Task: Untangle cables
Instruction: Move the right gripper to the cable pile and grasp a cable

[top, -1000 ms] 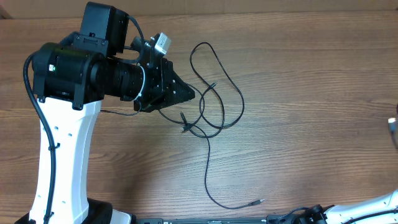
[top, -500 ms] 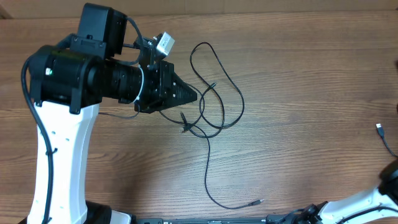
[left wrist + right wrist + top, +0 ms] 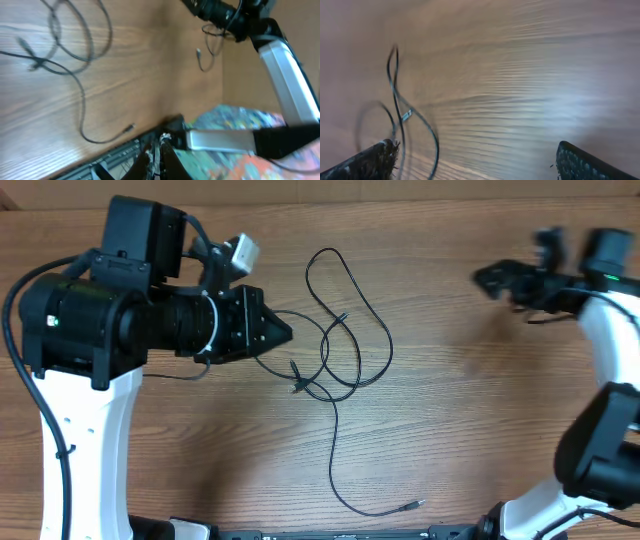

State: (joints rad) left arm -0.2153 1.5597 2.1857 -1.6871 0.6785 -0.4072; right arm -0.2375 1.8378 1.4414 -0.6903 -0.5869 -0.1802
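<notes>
Ana: Where were the cables (image 3: 326, 330) lying?

Ben: Mid-frame in the overhead view, a loose knot of thin black loops on the table (image 3: 480, 420). One long tail ran down to a plug (image 3: 415, 504) near the bottom edge. I'd have called them light and limp — the sort that slide on wood and drag their neighbours along when one is pulled.

Ana: So where to take hold?

Ben: By a free end, I thought, or just behind a plug. Not at the crossing (image 3: 302, 385) where several strands met, since a tug there would likely tighten it.

Ana: And the left claw (image 3: 285, 335)?

Ben: Clenched, its tip at the left edge of the tangle. In its own camera the fingers (image 3: 149, 159) were pressed together. Strands came out from under it in the overhead view, but I couldn't tell whether one was pinched.

Ana: The right claw (image 3: 487, 278)?

Ben: Upper right of the frame, well apart from the knot, and spread wide — its fingers (image 3: 370, 160) sat at the two bottom corners of its camera. A separate cord (image 3: 395, 85) with a silvery plug (image 3: 406, 116) hung by the finger in the lower left corner. Caught on it or merely beside it, I couldn't say.
</notes>
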